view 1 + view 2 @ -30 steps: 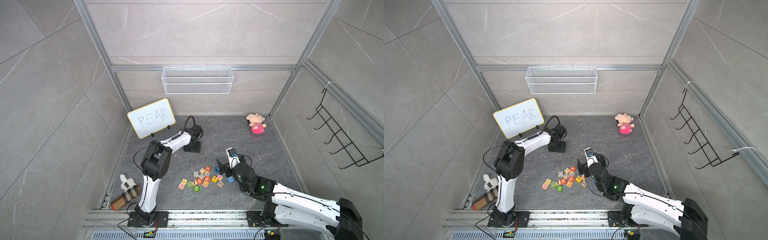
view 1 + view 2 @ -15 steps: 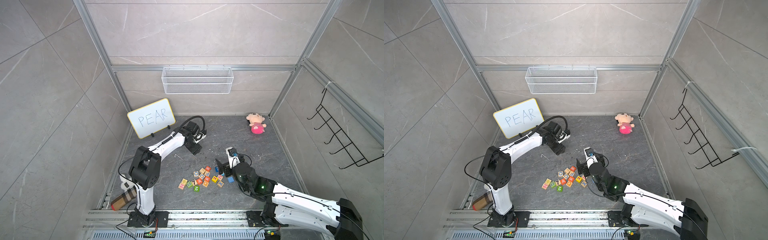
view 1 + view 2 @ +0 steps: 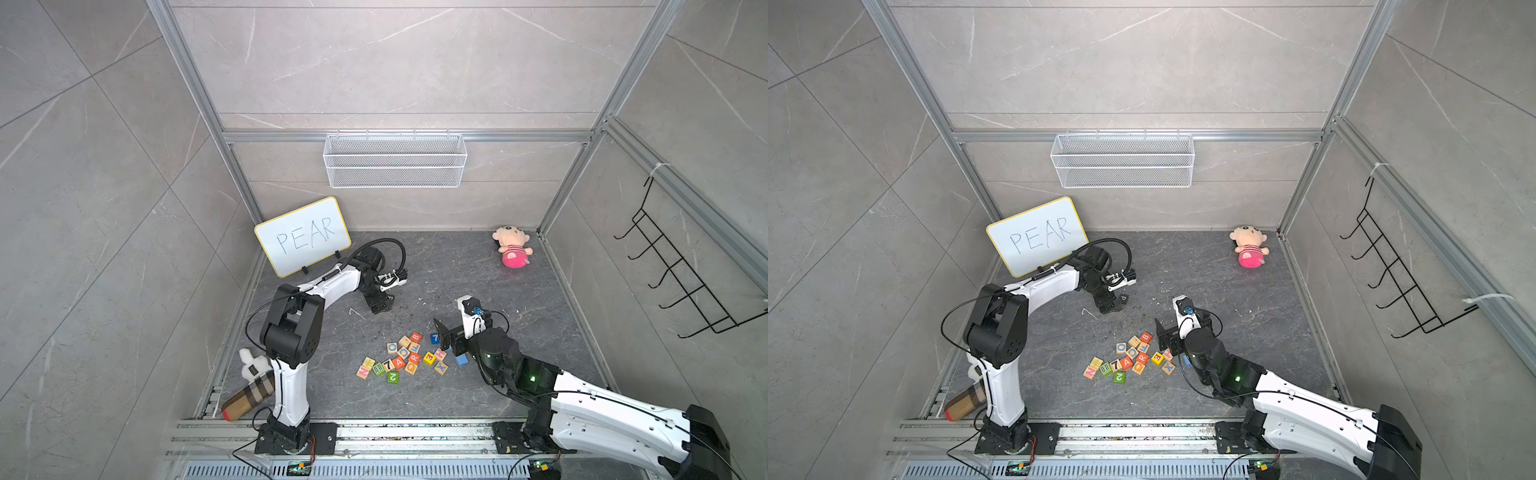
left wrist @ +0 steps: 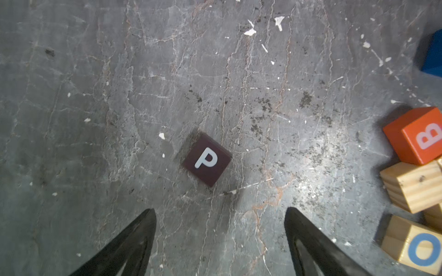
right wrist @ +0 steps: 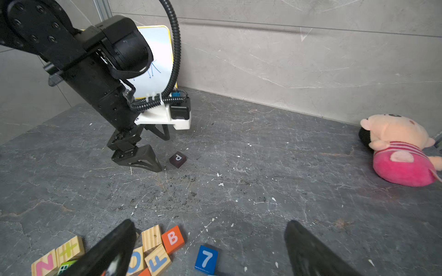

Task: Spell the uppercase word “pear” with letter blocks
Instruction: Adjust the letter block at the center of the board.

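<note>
The left gripper (image 4: 220,210) hangs over a dark grey, marble-veined floor (image 4: 95,95). Its two black fingertips (image 4: 141,234) stand wide apart with only bare floor between them. Just ahead of them lies the P block (image 4: 207,159), a dark maroon-black cube with a white P on its upper face. It is turned so that one corner points toward the gap, and it touches neither fingertip.

Well off to one side is a cluster of blocks: an orange-red B block (image 4: 416,136) resting against a plain wooden block (image 4: 411,186), and nearby a wooden O block (image 4: 416,248) with a blue letter. A blue cube (image 4: 434,55) sits apart from them, cut off by the frame. White flecks (image 4: 250,31) and dark specks dot the floor.
</note>
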Robot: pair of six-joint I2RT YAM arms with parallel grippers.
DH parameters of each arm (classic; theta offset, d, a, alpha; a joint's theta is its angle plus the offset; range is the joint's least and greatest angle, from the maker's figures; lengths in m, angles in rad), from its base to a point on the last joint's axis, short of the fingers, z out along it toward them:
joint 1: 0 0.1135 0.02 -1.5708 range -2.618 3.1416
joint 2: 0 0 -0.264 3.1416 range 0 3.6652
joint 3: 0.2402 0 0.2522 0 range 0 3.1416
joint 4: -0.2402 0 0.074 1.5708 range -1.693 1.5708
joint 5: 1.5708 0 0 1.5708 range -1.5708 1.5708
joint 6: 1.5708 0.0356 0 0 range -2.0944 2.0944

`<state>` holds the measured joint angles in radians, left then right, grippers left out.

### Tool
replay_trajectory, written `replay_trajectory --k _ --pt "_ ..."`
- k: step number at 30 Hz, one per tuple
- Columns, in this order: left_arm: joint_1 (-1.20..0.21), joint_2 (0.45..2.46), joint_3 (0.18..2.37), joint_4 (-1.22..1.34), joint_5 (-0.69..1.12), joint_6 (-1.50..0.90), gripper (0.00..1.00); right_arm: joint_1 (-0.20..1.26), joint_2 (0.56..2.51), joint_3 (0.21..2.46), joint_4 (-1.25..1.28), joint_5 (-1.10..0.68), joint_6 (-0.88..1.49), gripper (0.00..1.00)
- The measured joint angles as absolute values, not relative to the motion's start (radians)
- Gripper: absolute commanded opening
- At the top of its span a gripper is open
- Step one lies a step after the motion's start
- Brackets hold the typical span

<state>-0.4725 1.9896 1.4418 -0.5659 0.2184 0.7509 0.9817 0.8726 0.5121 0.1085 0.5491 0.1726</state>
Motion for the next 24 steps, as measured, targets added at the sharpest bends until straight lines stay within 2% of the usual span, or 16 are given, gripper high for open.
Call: replay_trajectory --k 13,24 --pt "-0.472 2.095 1.496 -0.541 0.246 0.832 0.77 0.982 0.862 0.508 0.109 0.534 0.173 0.99" --pt "-0.472 2.127 1.522 -0.525 0.257 0.862 0.55 0.982 0.862 0.508 0.109 0.533 0.173 0.99"
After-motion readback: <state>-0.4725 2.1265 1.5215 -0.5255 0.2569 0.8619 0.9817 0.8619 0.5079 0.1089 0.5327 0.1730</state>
